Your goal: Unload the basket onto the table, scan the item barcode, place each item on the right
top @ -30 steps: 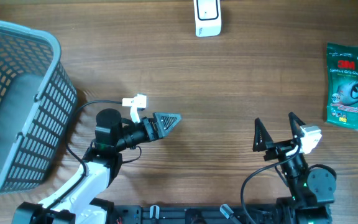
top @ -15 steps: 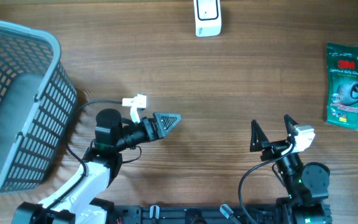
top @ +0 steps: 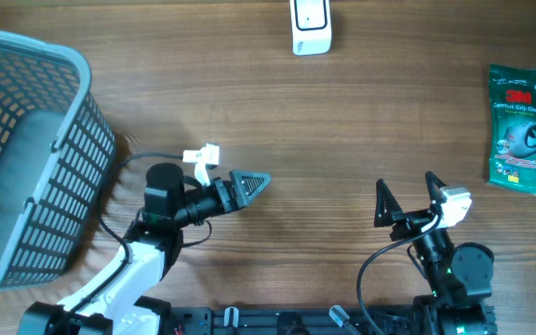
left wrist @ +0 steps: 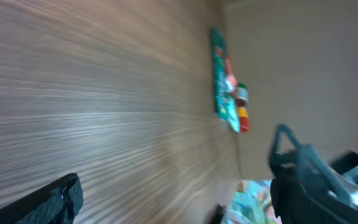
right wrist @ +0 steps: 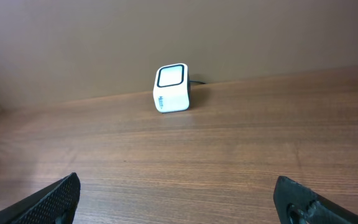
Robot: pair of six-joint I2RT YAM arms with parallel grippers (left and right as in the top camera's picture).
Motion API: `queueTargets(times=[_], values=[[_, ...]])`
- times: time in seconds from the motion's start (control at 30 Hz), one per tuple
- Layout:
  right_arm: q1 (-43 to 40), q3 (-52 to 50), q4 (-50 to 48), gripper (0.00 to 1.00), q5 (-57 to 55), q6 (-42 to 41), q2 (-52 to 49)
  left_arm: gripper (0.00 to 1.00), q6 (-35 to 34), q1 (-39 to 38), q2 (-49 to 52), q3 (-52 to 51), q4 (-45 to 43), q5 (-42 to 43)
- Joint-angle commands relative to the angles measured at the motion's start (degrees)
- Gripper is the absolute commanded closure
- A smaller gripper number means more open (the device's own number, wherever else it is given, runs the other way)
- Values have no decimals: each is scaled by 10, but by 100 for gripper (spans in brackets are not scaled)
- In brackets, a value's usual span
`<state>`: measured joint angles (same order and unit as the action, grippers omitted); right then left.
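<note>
Overhead alone shows the basket (top: 84, 172); both pairs of jaws stand released, empty.

The right arm's black two-finger gripper (top: 405, 181) has shifted a little toward the left edge of the brown wooden table (top: 342, 121), and the white camera block on its wrist (top: 454, 198) and the round black joint behind it (top: 470, 268) have gone the same way. That shift took place in the first half of the second. The thin black cable arching over the left arm (top: 152, 156) now lies a touch flatter.
</note>
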<state>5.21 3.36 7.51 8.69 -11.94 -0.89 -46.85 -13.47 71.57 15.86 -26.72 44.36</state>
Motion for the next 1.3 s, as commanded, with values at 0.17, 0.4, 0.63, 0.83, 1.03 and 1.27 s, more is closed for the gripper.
queueTargets(times=[0.17,0.4,0.63,0.83,1.03,1.27], values=[[2,1,-3,0,-10,-2,7,0,205,-3,-118,0,12,-188],[2,1,-3,0,-10,-2,7,0,276,68,-396,-7,309,-324],[2,1,-3,0,-10,-2,7,0,332,136,-573,-84,330,-335],[2,1,-3,0,-10,-2,7,0,332,147,-654,-155,302,-357],[2,1,-3,0,-10,-2,7,0,332,147,-687,-155,308,-460],[2,1,-3,0,-10,-2,7,0,389,147,-714,-155,311,-447]])
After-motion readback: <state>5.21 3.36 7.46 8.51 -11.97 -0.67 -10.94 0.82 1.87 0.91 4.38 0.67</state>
